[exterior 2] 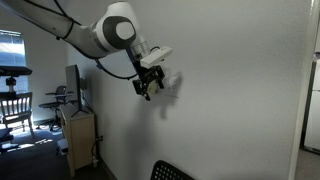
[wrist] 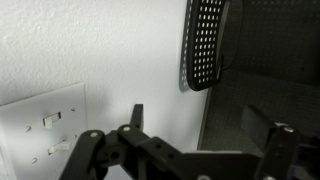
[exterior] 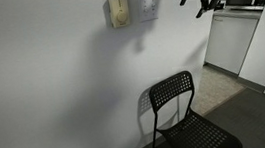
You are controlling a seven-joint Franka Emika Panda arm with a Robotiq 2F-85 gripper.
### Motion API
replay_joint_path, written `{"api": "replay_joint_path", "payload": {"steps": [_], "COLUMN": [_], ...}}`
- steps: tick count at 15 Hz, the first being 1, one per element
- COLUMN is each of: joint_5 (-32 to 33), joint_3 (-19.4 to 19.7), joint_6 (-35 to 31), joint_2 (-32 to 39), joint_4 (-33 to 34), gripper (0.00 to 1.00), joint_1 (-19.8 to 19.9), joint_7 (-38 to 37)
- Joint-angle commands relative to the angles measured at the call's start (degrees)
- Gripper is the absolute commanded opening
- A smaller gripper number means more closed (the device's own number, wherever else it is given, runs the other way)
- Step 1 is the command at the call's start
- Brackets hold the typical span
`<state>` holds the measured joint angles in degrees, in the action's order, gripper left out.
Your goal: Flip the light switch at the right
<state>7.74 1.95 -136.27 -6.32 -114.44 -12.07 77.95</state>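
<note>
Wrist view: the light switch [wrist: 42,130] sits around 8 o'clock from the gripper [wrist: 185,152], jaws apart. I'd slide over and nudge it gently with one jaw.

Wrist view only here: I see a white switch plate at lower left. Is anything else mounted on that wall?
Observer: Yes, a beige box sits beside the switch, on the side away from the gripper.
Operator: Is the gripper touching the switch?
Observer: No, bare wall shows between them.
Operator: And that perforated black thing?
Observer: It's a chair, standing below the switch.
</note>
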Motion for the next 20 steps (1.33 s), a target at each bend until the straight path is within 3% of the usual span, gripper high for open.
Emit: {"api": "replay_joint_path", "payload": {"steps": [1,4,9,15,20], "joint_5": [0.07,0.65,1.16,8.40,14.23], "joint_3": [-2.20,-2.74,-4.17,-4.37,-4.34], "joint_6": [0.81,-0.08,-1.92,-7.44,-5.56], "joint_2": [-0.36,1.66,10.77,16.87,19.77], "joint_4": [-0.53,0.44,6.55,13.93,22.33], "gripper": [1.00,1.00,1.00,1.00,1.00], "joint_1": [2.23,2.31,2.85,3.89,3.78], "joint_7": [1.80,6.81,13.26,5.85,0.34]}}
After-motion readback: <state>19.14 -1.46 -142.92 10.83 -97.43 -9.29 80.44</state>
